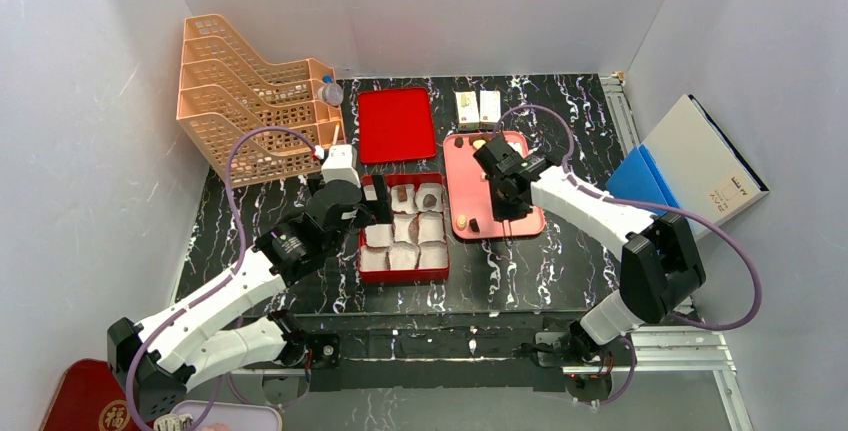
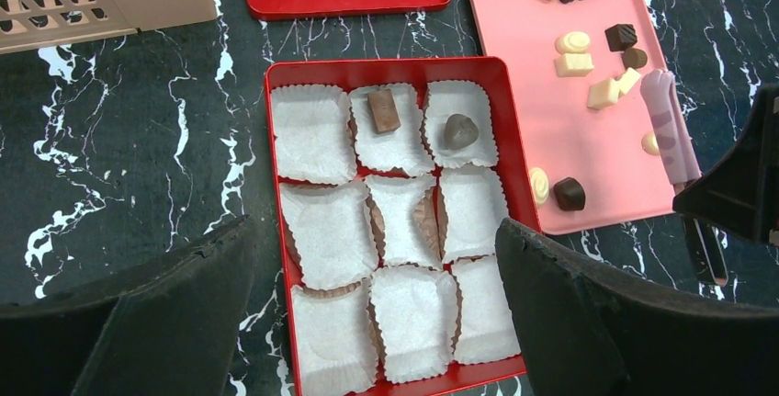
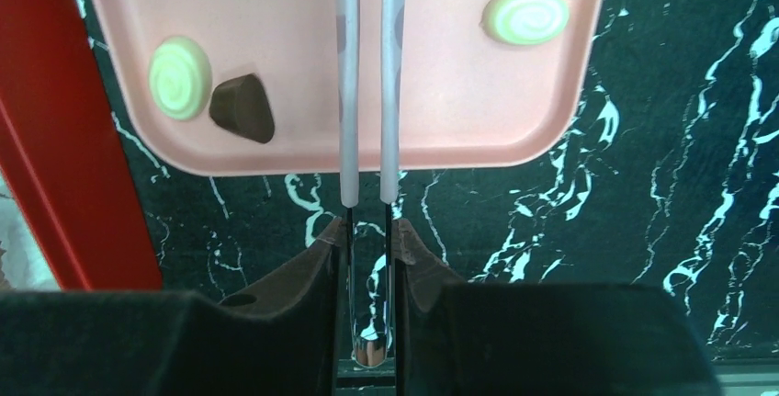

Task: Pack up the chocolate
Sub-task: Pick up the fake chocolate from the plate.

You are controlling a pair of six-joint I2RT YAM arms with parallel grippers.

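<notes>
Holding tongs (image 3: 346, 93) over the pink tray (image 3: 441, 93) of chocolate (image 3: 241, 109) is the right hand (image 3: 367, 240); the left hand (image 2: 372, 258) gapes wide above a red box (image 2: 386, 67).

Right wrist view: tongs (image 3: 367, 84) run off top edge, I cannot see tips. Pink tray (image 3: 276, 10) cropped there too. Top view: chocolate (image 1: 461, 221) too small for me to count. Left wrist view: right finger hides red box's (image 2: 386, 67) lower right corner.
</notes>
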